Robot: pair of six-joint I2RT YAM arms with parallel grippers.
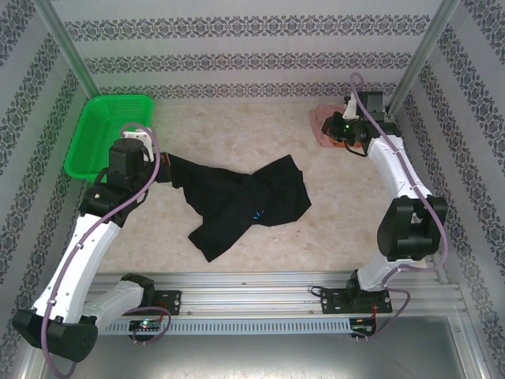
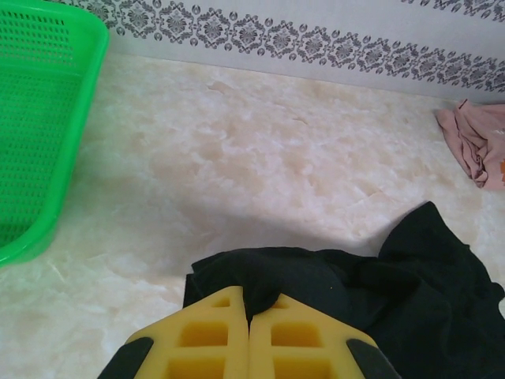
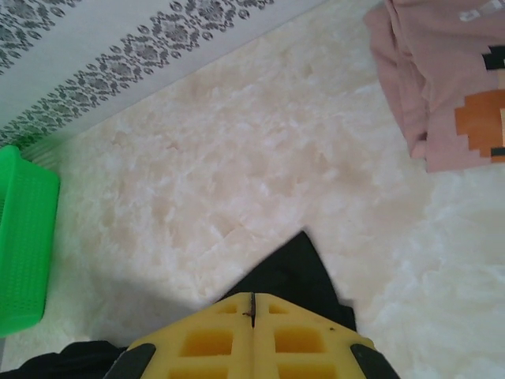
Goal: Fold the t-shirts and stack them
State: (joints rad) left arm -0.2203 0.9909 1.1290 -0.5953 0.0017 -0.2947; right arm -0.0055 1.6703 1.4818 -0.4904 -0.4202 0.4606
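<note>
A black tee [image 1: 237, 209], a pale pink tee [image 3: 434, 71] — brown-orange pixel print [image 3: 481, 118] — green basket [image 1: 110, 99].

Left end effector [image 2: 250, 306] and right end effector [image 3: 252, 300] both have fingers pressed together.

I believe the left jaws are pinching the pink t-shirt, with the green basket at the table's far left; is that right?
Not quite: the left wrist view shows the jaws of the left gripper shut on the black t-shirt, not the pink t-shirt, which lies apart at the far right. The green basket is at the far left.
</note>
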